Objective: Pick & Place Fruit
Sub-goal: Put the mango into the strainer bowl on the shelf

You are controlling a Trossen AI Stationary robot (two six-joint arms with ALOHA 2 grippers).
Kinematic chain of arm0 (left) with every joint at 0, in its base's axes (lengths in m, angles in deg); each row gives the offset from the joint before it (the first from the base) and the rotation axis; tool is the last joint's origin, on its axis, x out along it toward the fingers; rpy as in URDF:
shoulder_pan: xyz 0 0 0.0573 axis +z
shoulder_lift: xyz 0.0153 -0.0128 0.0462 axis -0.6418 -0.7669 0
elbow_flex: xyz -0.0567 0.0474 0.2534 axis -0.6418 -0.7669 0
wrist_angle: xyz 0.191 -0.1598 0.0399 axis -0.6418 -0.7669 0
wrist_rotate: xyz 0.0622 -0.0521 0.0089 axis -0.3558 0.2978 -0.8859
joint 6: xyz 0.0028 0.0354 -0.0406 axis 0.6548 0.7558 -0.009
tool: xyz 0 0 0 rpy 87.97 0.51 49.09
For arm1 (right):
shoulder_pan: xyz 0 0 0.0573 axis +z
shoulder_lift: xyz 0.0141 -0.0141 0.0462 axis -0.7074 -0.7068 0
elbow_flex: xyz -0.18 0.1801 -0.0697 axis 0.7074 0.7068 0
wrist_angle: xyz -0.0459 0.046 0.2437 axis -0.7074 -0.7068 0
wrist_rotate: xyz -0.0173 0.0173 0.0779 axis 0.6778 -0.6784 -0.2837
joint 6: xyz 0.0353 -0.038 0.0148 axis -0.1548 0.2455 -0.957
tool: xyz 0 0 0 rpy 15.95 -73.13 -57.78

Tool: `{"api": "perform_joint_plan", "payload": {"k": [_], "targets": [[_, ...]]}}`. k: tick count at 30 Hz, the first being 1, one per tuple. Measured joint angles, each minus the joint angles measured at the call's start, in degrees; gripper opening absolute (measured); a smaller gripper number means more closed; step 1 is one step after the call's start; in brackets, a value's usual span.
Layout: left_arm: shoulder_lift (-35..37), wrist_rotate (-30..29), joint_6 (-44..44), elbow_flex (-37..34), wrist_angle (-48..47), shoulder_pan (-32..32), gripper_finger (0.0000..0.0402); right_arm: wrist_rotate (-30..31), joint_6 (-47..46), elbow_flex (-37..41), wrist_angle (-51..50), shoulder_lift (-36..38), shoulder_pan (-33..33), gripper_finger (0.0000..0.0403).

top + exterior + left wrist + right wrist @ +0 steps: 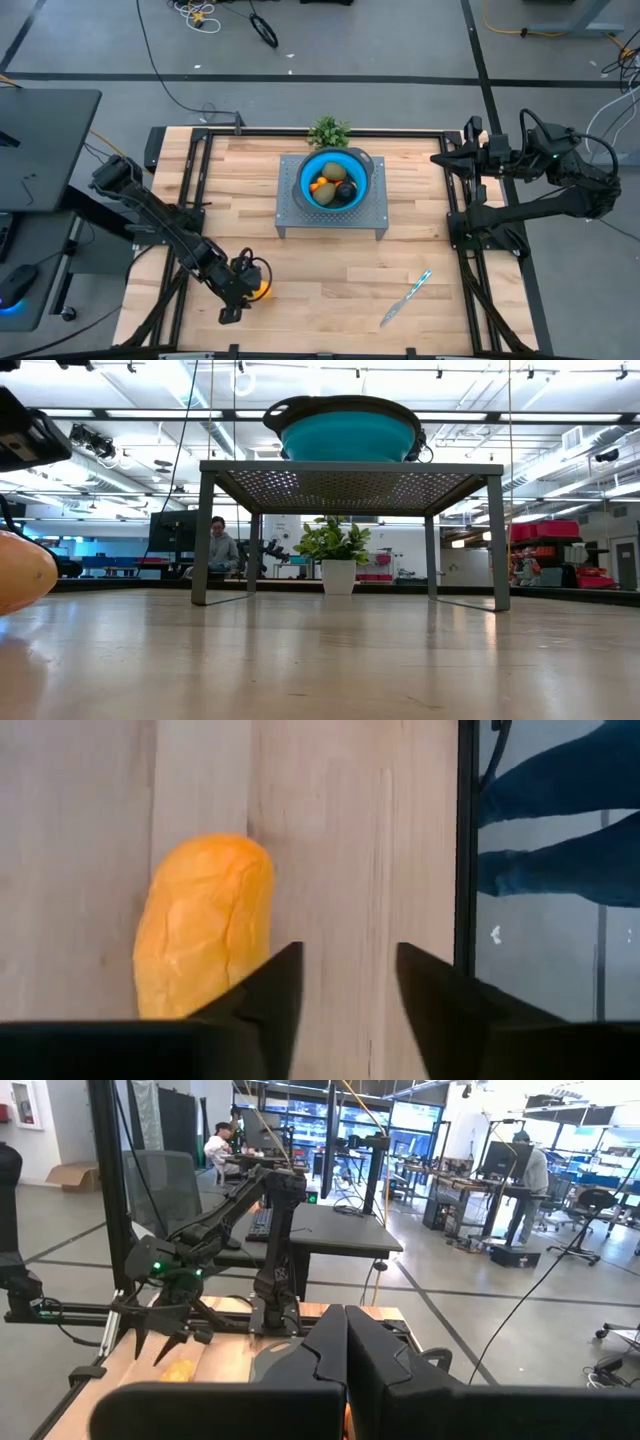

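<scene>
From above I see my left hand [238, 290] low at the bench's [330, 270] front-left corner with the yellow-orange oblong fruit [262, 290] just beside it, the left wrist view shows its fingers [262, 995] spread and the fruit [203, 925] lying outside them, while my right hand [345, 1335] waits pressed together high over the bench's right side.

1. High view: straight down over the whole table [330, 270].
2. Low view: tabletop level, facing the perforated stand [350, 485] and the room.
3. Left wrist: close above the yellow-orange oblong fruit [205, 925], shared with the high and low views.
4. Right wrist: faces across the table.
</scene>
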Motion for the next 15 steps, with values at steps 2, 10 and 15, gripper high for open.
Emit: {"api": "perform_joint_plan", "payload": {"k": [2,10,15], "targets": [[0.02,-0.84,-0.32,0.02,-0.25,0.00,0.0199,0.02,0.00,0.00,0.00,0.00,0.01,0.0000],[0.04,-2.82,-1.46,0.02,-0.45,0.00,0.0322,0.13,-0.02,0.00,0.00,-0.02,0.01,0.0000],[0.07,-3.11,0.13,0.02,-0.86,0.00,0.0346,0.13,0.00,0.00,0.00,0.00,0.00,0.0000]]}}
